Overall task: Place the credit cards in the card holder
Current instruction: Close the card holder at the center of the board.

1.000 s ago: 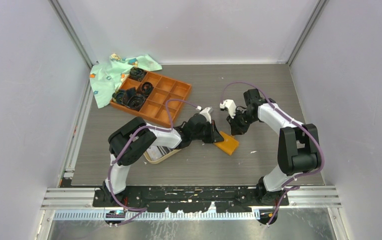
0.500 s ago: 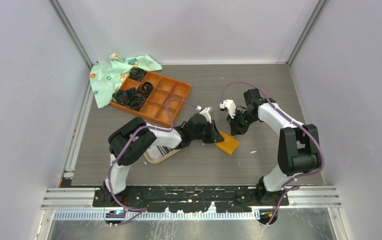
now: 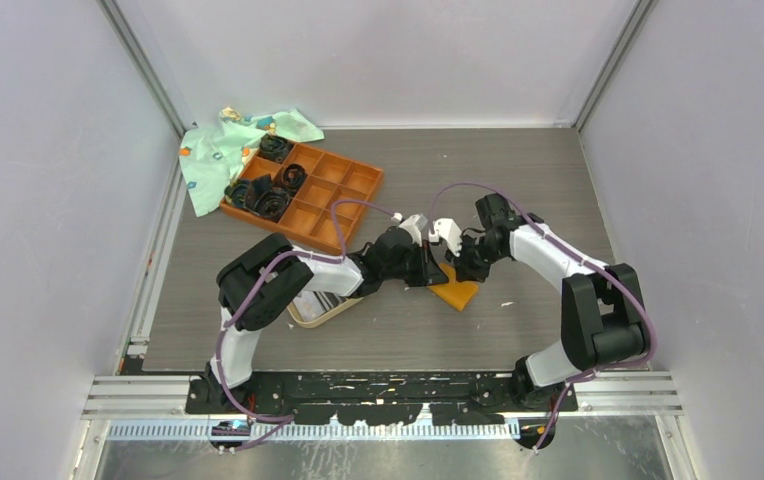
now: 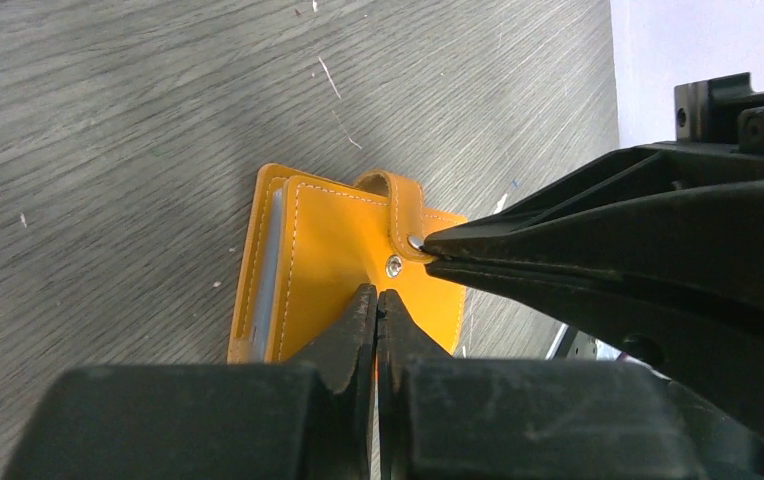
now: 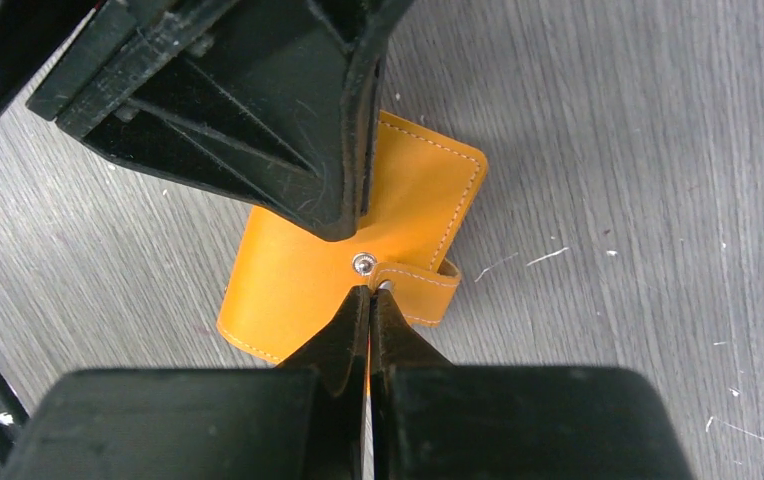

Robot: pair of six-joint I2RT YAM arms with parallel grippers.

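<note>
- Jaws of the left gripper (image 4: 376,293) are closed flat together with nothing between them. Their tips press down on the top cover of the card holder (image 4: 328,250).
- Jaws of the right gripper (image 5: 369,292) are closed too, and their tips meet at the free end of the strap (image 5: 418,290). Whether any leather is pinched between them cannot be told.
- The holder lies folded on the tabletop (image 4: 108,150), directly under both sets of tips, and the snap stud (image 4: 394,266) sits just ahead of the left tips.
- A pale grey edge shows between the covers on the side away from the strap. It could be a card or a pocket; unclear.
- Handling, as a judgement: light, thin and flexible, and likely to skid on the smooth tabletop unless pinned.
- The covers are springy at the fold and may flop shut when released.
- Best holds: pin one cover from above, and take the strap tab or the cover's free edge to lift.
- No cards can be made out near either set of jaws.
</note>
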